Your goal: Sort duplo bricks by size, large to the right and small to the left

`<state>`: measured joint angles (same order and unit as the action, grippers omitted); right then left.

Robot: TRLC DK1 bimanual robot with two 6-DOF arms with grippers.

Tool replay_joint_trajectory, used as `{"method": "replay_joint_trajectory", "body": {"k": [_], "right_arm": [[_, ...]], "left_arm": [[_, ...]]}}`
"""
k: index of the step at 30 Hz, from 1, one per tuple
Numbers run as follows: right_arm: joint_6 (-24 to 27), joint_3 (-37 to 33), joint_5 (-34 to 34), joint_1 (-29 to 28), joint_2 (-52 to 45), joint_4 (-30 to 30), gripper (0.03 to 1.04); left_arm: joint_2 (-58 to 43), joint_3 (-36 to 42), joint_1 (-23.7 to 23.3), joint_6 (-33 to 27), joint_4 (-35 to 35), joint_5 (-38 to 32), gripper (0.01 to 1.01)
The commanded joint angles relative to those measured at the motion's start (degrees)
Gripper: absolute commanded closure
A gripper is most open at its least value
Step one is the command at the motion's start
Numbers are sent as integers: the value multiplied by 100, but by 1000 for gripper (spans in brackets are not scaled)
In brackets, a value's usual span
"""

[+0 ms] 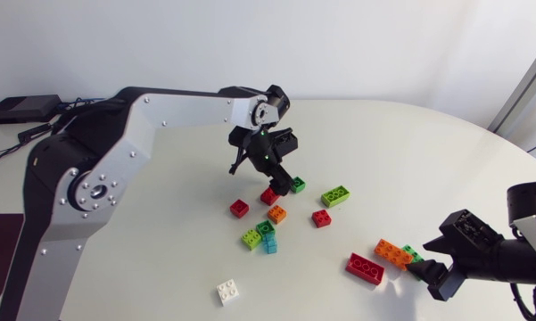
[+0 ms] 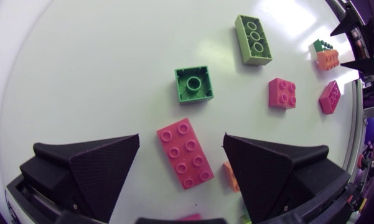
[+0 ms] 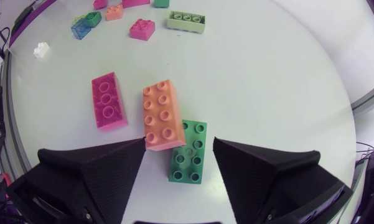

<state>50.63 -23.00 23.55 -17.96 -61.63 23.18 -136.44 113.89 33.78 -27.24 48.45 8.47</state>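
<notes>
In the left wrist view my left gripper is open and hangs low over a red 2x4 brick that lies between its fingers, untouched. A small green brick and a lime 2x4 brick lie ahead of it. From above, the left gripper is at the table's middle, over that red brick. My right gripper is open at the near right. A green 2x4 brick lies between its fingers, an orange 2x4 brick overlaps it, and a red 2x4 brick lies beside them.
Small bricks lie scattered mid-table: red, orange, red, lime and a teal one. A white small brick sits alone near the front edge. The left arm's silver link spans the back left.
</notes>
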Motion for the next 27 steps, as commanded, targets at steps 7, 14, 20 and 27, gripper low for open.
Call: {"method": "replay_joint_trajectory", "body": {"k": [7, 14, 20, 27], "right_arm": [[70, -451, -8, 73, 397, 574, 70], [-185, -872, 0, 398, 467, 846, 70], [-335, -1066, 79, 574, 485, 943, 70], [-387, -1400, 1029, 1048, 239, 1145, 70]], "left_arm": [[-225, 37, 102, 685, 350, -241, 469], [-462, -77, 41, 852, 561, -504, 885], [-410, -235, 23, 729, 622, -460, 903], [830, -894, 366, -229, 306, 603, 911]]}}
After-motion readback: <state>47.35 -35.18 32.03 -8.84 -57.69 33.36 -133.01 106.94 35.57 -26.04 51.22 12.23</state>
